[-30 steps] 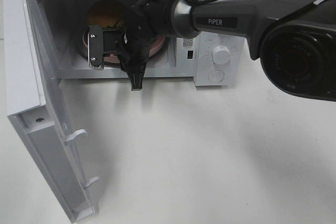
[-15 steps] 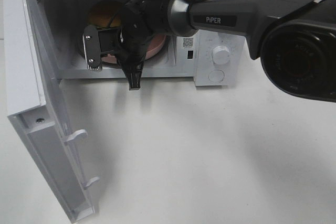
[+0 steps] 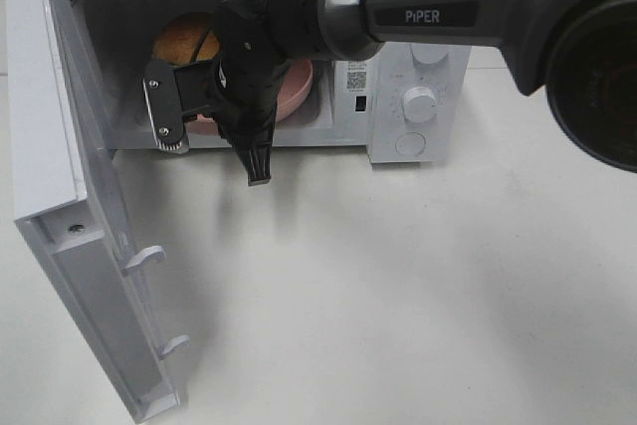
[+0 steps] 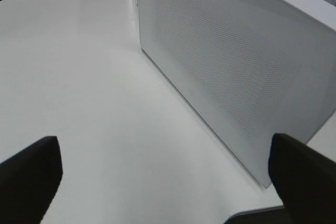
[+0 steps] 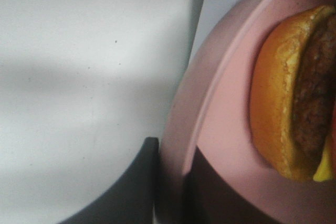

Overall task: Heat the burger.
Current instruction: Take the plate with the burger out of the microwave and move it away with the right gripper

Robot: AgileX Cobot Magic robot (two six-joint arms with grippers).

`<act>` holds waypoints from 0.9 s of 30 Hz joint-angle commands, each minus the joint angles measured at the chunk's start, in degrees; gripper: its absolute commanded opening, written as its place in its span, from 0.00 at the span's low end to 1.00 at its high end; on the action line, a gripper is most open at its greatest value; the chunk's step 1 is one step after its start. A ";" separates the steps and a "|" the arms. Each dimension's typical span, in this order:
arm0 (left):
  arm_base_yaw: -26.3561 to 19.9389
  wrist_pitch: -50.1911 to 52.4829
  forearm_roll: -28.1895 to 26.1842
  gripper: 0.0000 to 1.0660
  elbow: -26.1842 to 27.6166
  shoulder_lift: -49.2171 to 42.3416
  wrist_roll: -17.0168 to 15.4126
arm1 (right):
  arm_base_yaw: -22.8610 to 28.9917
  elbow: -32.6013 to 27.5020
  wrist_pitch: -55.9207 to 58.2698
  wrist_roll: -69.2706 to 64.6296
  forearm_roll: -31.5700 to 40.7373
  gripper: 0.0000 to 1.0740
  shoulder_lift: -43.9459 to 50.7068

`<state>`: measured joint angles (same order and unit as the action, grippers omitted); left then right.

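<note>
The burger [image 3: 182, 39], with its golden-brown bun, sits on a round pink plate [image 3: 301, 90] inside the open white microwave [image 3: 418, 57]. My right gripper [image 3: 209, 121] reaches into the microwave opening from the right. In the right wrist view the right gripper [image 5: 173, 182] is shut on the pink plate's rim [image 5: 178, 129], with the burger [image 5: 286, 98] close beside it on the plate. My left gripper [image 4: 165, 182] is open and empty, hovering over the table beside the microwave's perforated white wall [image 4: 236, 77]. It is out of the high view.
The microwave door [image 3: 80, 236] hangs wide open to the left, reaching toward the table's front. Two knobs [image 3: 420, 105] sit on the microwave's right panel. The white table [image 3: 398, 296] spreads in front of it.
The right gripper closed onto the plate's rim. The arm shifted a little left and lower, and the burger with its plate moved slightly left inside the microwave. The left gripper stayed open.
</note>
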<state>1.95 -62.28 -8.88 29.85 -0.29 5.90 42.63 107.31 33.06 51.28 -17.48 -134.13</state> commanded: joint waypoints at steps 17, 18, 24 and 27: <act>-0.11 0.74 -0.17 0.94 0.00 -0.92 0.17 | 4.64 -18.51 -6.88 0.17 -1.15 0.00 12.49; -0.11 0.74 -0.17 0.94 0.00 -0.92 0.17 | 4.64 -18.51 -6.88 0.17 -1.15 0.00 12.49; -0.11 0.74 -0.17 0.94 0.00 -0.92 0.17 | 5.61 -24.52 -6.88 -4.53 -1.66 0.00 17.07; -0.11 0.74 -0.17 0.94 0.00 -0.92 0.17 | 6.30 -27.44 -7.05 -5.10 -2.46 0.00 18.79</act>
<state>1.95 -62.28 -8.88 29.85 -0.29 5.90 48.36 82.05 27.22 47.56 -18.39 -117.97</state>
